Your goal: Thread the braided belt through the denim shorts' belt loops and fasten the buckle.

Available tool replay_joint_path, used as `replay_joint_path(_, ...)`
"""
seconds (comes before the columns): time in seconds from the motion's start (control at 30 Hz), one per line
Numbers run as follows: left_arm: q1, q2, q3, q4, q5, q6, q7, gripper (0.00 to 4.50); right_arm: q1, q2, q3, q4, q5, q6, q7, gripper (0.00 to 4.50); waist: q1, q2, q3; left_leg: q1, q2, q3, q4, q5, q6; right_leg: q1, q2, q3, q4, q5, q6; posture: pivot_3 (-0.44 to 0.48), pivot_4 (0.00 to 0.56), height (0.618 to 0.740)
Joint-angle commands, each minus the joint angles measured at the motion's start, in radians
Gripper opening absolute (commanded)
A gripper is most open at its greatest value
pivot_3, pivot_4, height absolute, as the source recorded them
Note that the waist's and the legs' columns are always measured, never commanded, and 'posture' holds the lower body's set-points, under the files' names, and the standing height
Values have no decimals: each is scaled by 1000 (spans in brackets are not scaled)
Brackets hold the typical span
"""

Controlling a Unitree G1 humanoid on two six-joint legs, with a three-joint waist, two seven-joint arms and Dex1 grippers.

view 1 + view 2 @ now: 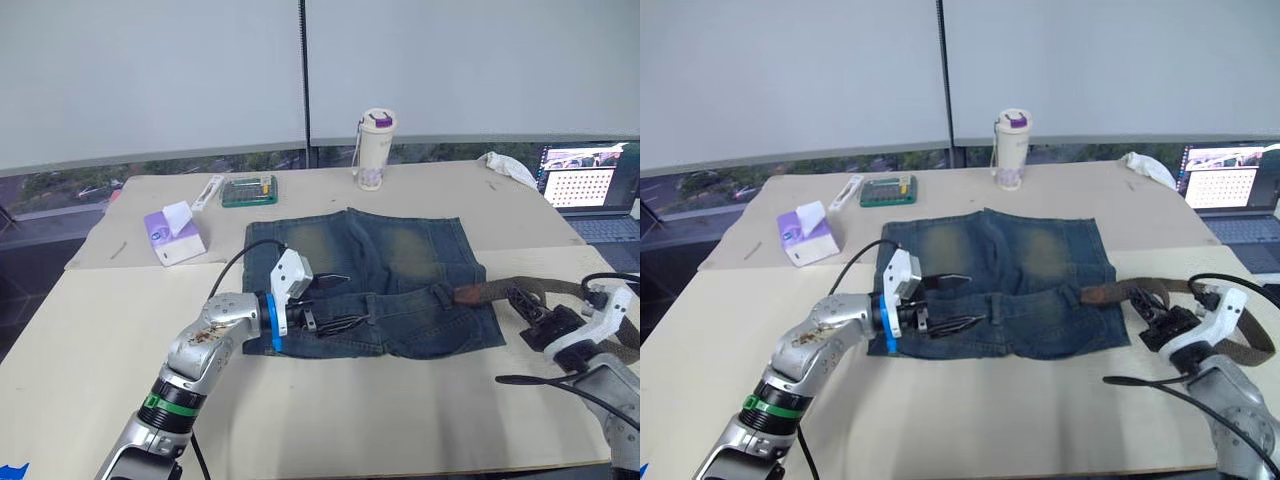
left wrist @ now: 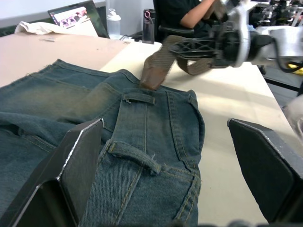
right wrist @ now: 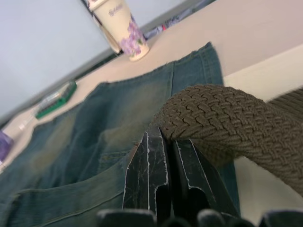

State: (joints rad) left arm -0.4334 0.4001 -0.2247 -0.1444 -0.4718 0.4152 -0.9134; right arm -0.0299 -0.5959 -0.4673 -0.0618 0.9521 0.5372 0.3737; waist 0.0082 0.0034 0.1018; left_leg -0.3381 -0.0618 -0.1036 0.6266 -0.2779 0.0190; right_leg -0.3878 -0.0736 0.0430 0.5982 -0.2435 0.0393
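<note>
The denim shorts [image 1: 400,255] lie flat in the middle of the table, waistband toward me. My left gripper [image 1: 352,300] hovers open over the waistband's left half. In the left wrist view its fingers [image 2: 71,161] stand wide apart, with two belt loops [image 2: 138,98] ahead of them. The braided belt [image 1: 490,292] lies at the shorts' right edge. Its brown tip [image 1: 465,294] rests on the waistband corner, and the rest trails off to the right. My right gripper [image 1: 522,308] is shut on the belt [image 3: 222,120] just behind that tip. The buckle is not visible.
At the back of the table stand a purple tissue box [image 1: 172,235], a green case [image 1: 250,190] and a white cup [image 1: 375,150]. A laptop [image 1: 585,185] and a white cloth [image 1: 510,168] sit at the far right. A person [image 2: 189,14] sits beyond the table.
</note>
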Motion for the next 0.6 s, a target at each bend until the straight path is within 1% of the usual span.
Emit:
replay_joint_path(0.03,2,20,2,-45,6,-4,-28,4445,-52,-42,19,54,-72,-7,70,0,2,-1,1,0,0,0,0,0,0,0,0,0,0,0,0,0,150,740)
replay_joint_path(0.27,-4,27,12,-42,16,-5,-26,4445,-94,-79,45,131,-175,-16,166,0,5,-2,2,-1,-2,0,2,0,1,0,-3,0,-1,0,1,0,150,740)
replay_joint_path(0.53,-7,33,16,-50,30,-21,-34,4445,-147,-76,28,178,-229,-25,199,0,5,-2,2,-1,-2,0,1,0,1,0,-2,1,-1,0,1,0,150,740)
replay_joint_path(0.6,-9,34,15,-46,47,-50,-37,4445,-149,-73,27,178,-239,-29,208,0,5,-2,2,-1,-2,0,2,0,1,0,-3,1,-1,0,1,0,150,740)
